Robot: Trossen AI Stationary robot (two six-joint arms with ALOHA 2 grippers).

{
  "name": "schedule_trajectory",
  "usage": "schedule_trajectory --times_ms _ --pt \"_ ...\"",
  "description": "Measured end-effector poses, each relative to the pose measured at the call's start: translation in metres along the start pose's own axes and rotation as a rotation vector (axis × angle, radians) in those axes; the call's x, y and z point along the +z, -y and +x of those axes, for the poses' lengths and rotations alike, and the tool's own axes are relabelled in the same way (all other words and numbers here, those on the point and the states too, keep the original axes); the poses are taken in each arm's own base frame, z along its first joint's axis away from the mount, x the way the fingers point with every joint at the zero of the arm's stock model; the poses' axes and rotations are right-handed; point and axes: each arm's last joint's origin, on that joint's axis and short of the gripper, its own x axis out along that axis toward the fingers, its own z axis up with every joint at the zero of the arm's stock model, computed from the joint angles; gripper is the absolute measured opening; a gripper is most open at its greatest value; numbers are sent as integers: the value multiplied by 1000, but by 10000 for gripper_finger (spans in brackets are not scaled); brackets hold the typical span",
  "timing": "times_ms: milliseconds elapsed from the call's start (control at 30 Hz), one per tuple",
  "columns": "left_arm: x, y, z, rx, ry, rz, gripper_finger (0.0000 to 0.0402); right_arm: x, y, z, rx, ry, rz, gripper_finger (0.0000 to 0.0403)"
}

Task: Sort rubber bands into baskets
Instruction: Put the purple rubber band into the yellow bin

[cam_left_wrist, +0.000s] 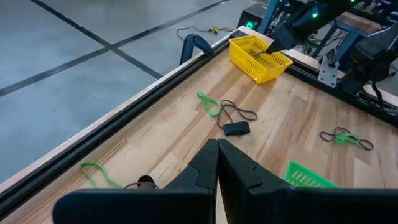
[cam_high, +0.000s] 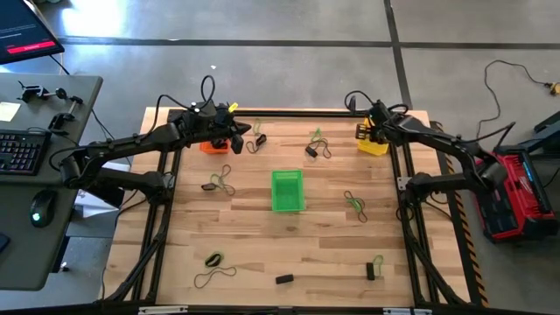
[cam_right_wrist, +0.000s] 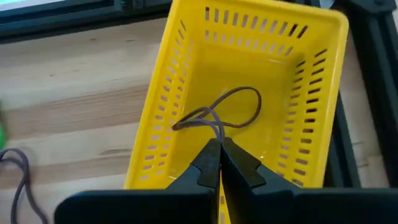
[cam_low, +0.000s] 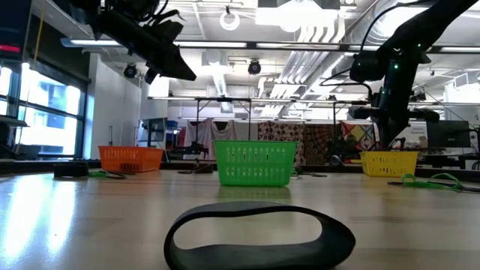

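My right gripper (cam_right_wrist: 219, 144) is shut on a thin dark brown rubber band (cam_right_wrist: 239, 106) inside the yellow basket (cam_right_wrist: 186, 74) at the table's far right (cam_high: 372, 140). Over the orange basket (cam_high: 210, 147) at the far left, my left gripper (cam_left_wrist: 217, 148) stands shut with nothing between its fingers. The green basket (cam_high: 287, 191) stands mid-table. Loose green and dark rubber bands (cam_high: 317, 147) lie scattered flat on the wood, and a black band (cam_low: 259, 236) lies close to the low camera. My right gripper pinches one stretch of the dark brown band (cam_right_wrist: 216, 134) between its two fingertips. It comes from above, slanting down into the yellow basket. The slack loop spreads out ahead of the fingers, one bend (cam_right_wrist: 178, 126) at the basket's side wall; whether it rests on the floor I cannot tell.
More bands (cam_high: 354, 203) lie at the left (cam_high: 218, 181), right of the green basket and along the near edge (cam_high: 214, 262), with dark bundles (cam_high: 284, 279) there. A black frame rail (cam_left_wrist: 124, 118) borders the far edge. A desk with a keyboard (cam_high: 22, 149) stands left.
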Motion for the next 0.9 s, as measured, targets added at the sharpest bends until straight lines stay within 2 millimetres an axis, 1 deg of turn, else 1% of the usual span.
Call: schedule_trajectory --times_ms 100,467,800,900 --pt "0 0 0 0 -1 0 0 -3 -3 3 -1 -19 20 0" --pt "-1 0 0 1 -6 18 0 -17 -16 10 3 -97 -48 0" --pt "-1 0 0 0 -7 17 0 -25 -13 9 62 -259 -161 0" --pt "-1 0 0 0 -7 16 0 -28 -10 8 45 -300 -195 0"
